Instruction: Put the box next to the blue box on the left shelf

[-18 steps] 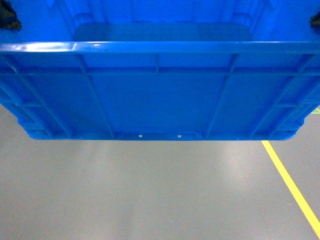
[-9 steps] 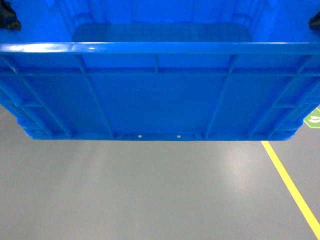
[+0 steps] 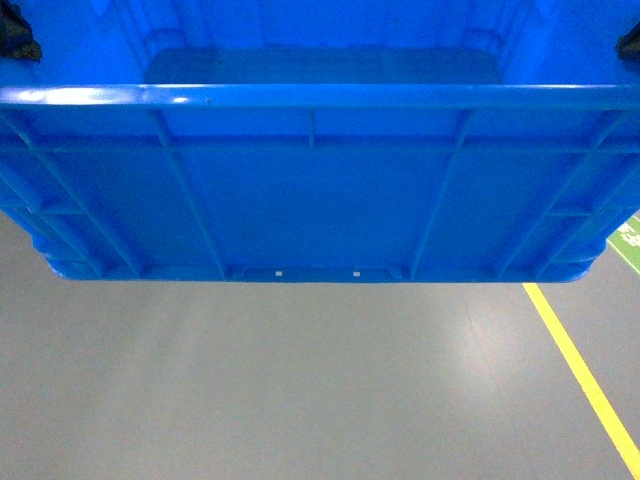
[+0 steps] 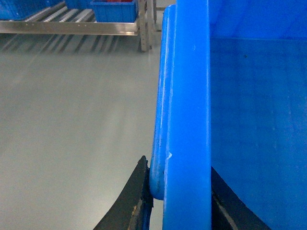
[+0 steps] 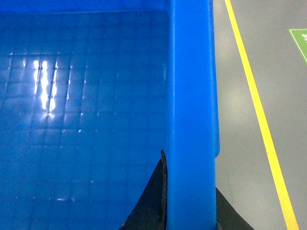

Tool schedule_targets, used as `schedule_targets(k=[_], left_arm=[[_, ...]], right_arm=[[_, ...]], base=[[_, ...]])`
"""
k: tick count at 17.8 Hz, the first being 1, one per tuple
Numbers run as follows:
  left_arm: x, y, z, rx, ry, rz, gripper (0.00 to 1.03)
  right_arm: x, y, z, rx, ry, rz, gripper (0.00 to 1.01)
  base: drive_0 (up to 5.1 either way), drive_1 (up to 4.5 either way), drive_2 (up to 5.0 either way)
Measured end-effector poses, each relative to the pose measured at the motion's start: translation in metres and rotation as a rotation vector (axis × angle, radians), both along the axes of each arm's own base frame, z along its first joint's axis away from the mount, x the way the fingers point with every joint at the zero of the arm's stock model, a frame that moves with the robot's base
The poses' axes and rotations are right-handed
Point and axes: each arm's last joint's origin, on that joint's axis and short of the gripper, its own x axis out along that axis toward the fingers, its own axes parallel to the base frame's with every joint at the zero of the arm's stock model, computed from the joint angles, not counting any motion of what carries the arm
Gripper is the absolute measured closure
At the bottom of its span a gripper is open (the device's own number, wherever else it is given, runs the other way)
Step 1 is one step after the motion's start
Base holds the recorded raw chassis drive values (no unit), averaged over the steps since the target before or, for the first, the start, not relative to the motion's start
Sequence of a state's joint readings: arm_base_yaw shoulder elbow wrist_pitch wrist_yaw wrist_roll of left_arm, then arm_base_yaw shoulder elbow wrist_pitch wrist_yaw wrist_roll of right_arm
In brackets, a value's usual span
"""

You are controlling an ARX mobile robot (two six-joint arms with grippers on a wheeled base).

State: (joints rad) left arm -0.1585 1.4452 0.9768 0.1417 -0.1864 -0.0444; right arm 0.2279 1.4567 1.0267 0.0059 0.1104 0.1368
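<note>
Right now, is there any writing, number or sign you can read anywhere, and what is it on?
None can be read.
Green floor sign with white marks: cut off at the frame edge, too blurred to read.
Large bright-blue ribbed plastic crate: no label visible.

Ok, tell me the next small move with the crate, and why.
Probably keep both grips shut and drive on toward the shelf. The box hangs above bare floor, its side rims clamped by the left gripper and right gripper, and the roller rack with a blue box sits ahead in the left wrist view.
</note>
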Motion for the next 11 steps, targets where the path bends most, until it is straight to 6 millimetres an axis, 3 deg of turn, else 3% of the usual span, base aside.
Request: schedule_targets(k=[11], left_arm=[[-0.0001,0.0000,-0.0002,0.000,0.002,0.001,0.84]], right_arm=[[0.0000,0.0000,0.0000,-0.002,0.000,0.001,0.93]], base=[[0.0,4.32,-4.3]])
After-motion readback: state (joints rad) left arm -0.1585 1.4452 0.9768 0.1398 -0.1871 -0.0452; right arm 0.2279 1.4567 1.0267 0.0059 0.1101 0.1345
